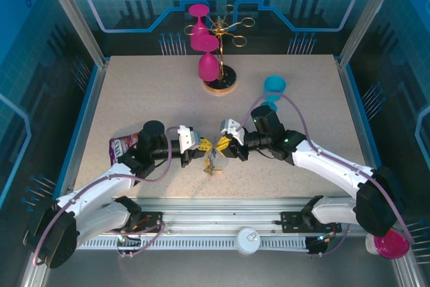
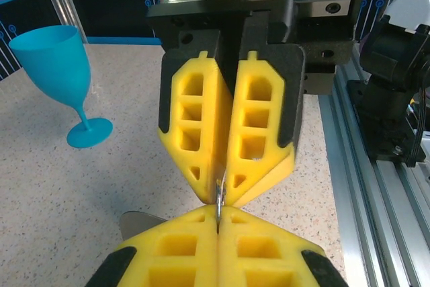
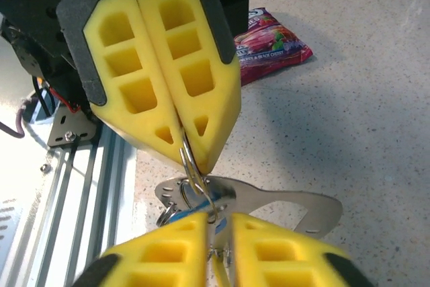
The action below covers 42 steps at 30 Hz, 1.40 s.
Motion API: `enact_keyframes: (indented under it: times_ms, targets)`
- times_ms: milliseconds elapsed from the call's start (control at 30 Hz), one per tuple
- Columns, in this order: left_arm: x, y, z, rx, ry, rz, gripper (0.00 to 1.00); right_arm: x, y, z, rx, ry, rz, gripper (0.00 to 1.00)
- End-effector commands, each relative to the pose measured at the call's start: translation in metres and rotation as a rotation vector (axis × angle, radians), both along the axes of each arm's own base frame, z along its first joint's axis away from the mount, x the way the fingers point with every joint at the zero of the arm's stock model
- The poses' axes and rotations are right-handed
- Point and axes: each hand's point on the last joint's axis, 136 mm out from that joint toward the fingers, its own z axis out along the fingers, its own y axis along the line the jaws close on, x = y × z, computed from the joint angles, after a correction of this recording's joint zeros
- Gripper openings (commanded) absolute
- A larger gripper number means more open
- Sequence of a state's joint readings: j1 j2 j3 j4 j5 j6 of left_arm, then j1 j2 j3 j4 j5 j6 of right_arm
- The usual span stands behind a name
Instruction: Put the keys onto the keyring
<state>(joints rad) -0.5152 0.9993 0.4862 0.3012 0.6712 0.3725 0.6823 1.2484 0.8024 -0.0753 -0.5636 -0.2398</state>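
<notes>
My two grippers meet tip to tip over the table's near middle, the left gripper point(image 1: 204, 146) coming from the left and the right gripper point(image 1: 221, 146) from the right. In the right wrist view the left gripper point(image 3: 191, 151) is shut on a thin wire loop of the keyring point(image 3: 193, 169). A flat silver plate point(image 3: 289, 201) hangs from that loop. My right gripper point(image 3: 219, 225) is slightly open near the blue key point(image 3: 189, 213), which sits against the loop. In the left wrist view the left gripper point(image 2: 218, 217) pinches the loop edge-on. Small yellow keys point(image 1: 213, 165) dangle below the tips.
A purple snack bag point(image 1: 123, 144) lies by the left arm. A teal goblet point(image 1: 273, 86) stands behind the right arm. Pink goblets point(image 1: 203, 39) hang on a gold wire rack point(image 1: 225, 28) at the back. The metal rail point(image 1: 222, 223) runs along the near edge.
</notes>
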Motion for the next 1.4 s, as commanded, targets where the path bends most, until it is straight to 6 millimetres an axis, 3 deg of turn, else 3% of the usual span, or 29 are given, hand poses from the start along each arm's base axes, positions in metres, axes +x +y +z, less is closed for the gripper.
enact_keyframes:
  times_ms: [0, 367, 633, 833, 867, 900, 967, 1133, 1367]
  targets:
    - [-0.008, -0.002, 0.013, -0.044, -0.049, -0.04, 0.0, -0.002, -0.001, 0.013, 0.054, -0.075, -0.009, 0.26]
    - [-0.008, -0.003, 0.011, -0.041, -0.039, -0.043, 0.0, -0.003, 0.014, 0.025, 0.103, -0.155, 0.043, 0.27]
    - [-0.009, -0.004, 0.013, -0.046, -0.033, -0.051, 0.0, -0.004, 0.018, 0.02, 0.107, -0.14, 0.065, 0.15]
    - [-0.007, -0.003, 0.01, -0.041, -0.015, -0.04, 0.0, -0.005, 0.021, 0.024, 0.13, -0.137, 0.076, 0.0]
    - [-0.005, -0.003, 0.008, -0.033, -0.009, -0.026, 0.03, -0.005, 0.021, 0.023, 0.121, -0.136, 0.075, 0.0]
    - [-0.003, -0.002, 0.006, -0.021, -0.005, -0.012, 0.14, -0.004, 0.019, 0.023, 0.106, -0.138, 0.071, 0.0]
    - [-0.001, 0.0, 0.002, 0.009, -0.006, -0.002, 0.2, -0.003, 0.016, 0.019, 0.062, -0.137, 0.066, 0.0]
    - [0.002, 0.003, -0.004, 0.079, -0.012, 0.011, 0.21, -0.008, 0.006, -0.001, -0.097, -0.123, 0.088, 0.0]
    - [0.003, 0.002, -0.007, 0.112, -0.015, 0.006, 0.2, -0.012, 0.009, 0.001, -0.236, -0.16, 0.159, 0.0]
